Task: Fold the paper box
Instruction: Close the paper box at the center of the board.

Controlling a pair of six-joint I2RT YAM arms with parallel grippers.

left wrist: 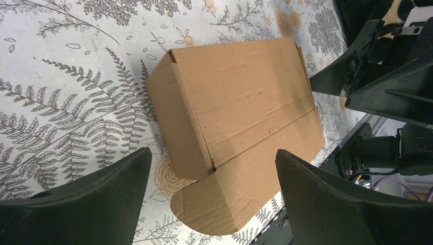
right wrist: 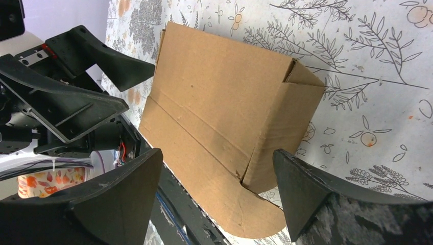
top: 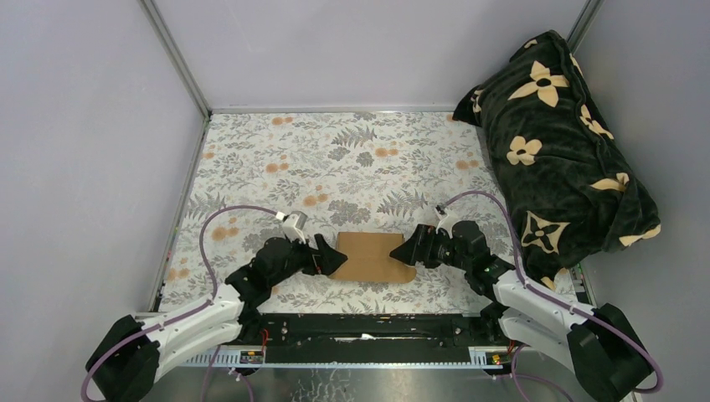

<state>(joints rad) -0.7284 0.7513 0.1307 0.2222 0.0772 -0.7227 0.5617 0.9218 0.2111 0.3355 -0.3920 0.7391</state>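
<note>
Watching the paper box (top: 373,255) sitting on the floral tablecloth (top: 335,159), near the front edge, right between the two arms. Showing raised walls and a closed top, with a rounded flap (left wrist: 209,204) sticking out toward the near side. Finding the left gripper (top: 335,255) hovering at the left end, jaws spread wide, gripping nothing. Spotting the right gripper (top: 403,249) facing the right end, jaws likewise wide apart, holding nothing. Noting a dark flowered blanket (top: 553,142) lying far right.

The left arm (top: 268,261) and right arm (top: 469,251) each have black wrist links, white lower shells and bulky black bases in the frame's bottom corners. A purple cable (top: 239,207) loops along each. Their jaws are matte black wedges.
</note>
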